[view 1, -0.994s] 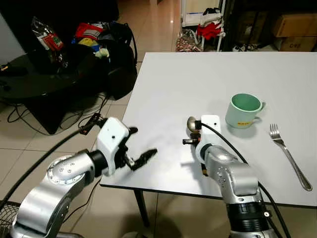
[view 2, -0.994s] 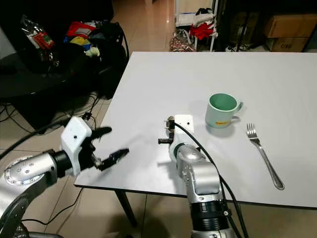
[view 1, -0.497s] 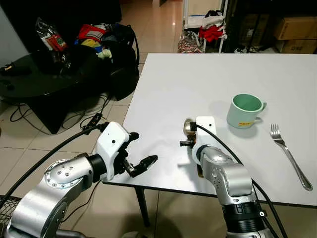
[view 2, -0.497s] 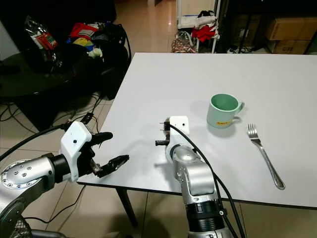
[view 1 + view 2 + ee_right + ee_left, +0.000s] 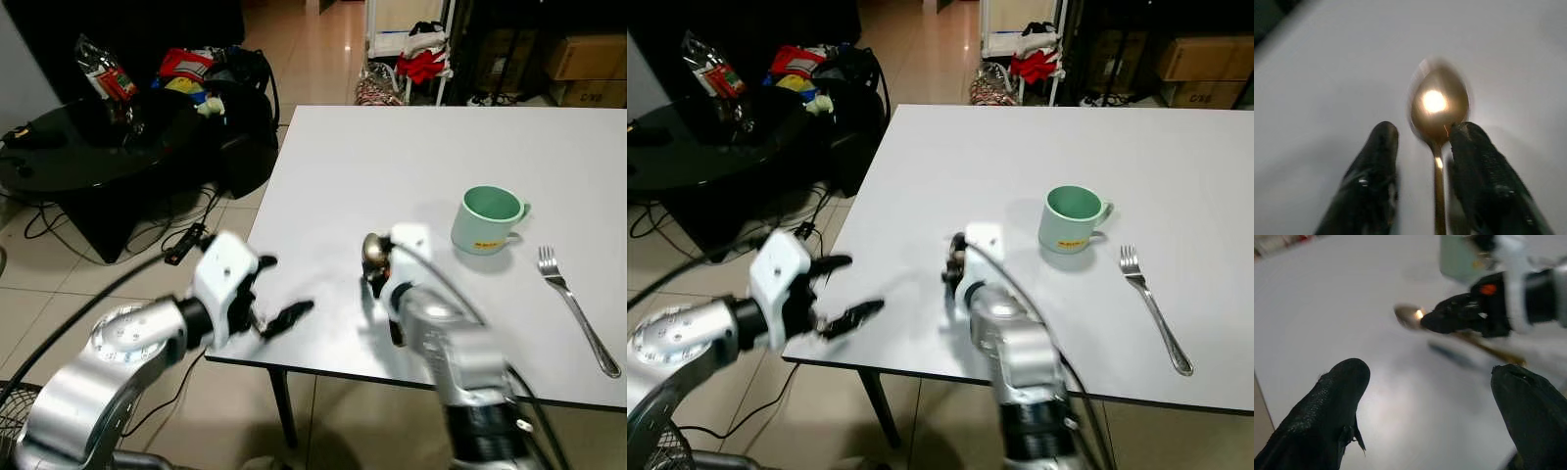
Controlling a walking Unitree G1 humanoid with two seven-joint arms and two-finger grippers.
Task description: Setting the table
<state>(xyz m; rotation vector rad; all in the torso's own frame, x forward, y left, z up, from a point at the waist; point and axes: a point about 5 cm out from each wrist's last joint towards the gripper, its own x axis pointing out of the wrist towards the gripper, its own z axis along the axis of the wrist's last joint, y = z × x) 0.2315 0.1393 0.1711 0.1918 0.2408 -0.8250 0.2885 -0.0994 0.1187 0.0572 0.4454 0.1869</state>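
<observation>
My right gripper (image 5: 376,278) is open around the handle of a golden spoon (image 5: 1439,105), which lies on the white table (image 5: 392,157) near the front edge. The spoon's bowl (image 5: 373,250) sticks out past the fingertips, pointing away from me. My left gripper (image 5: 282,290) is open and holds nothing. It hovers at the table's front left corner with its fingers (image 5: 1337,396) aimed at the spoon (image 5: 1408,316). A green mug (image 5: 487,217) stands to the right of the spoon. A steel fork (image 5: 576,308) lies further right.
A black glass coffee table (image 5: 69,162) with bags and packets stands on the tiled floor to the left, with cables (image 5: 59,230) beneath it. A rack with red cloth (image 5: 423,61) and cardboard boxes (image 5: 588,59) stand beyond the table's far edge.
The view has shifted a little. My right arm is now blurred and has moved slightly with its gripper open around the spoon. The left gripper stays open at the table's corner.
</observation>
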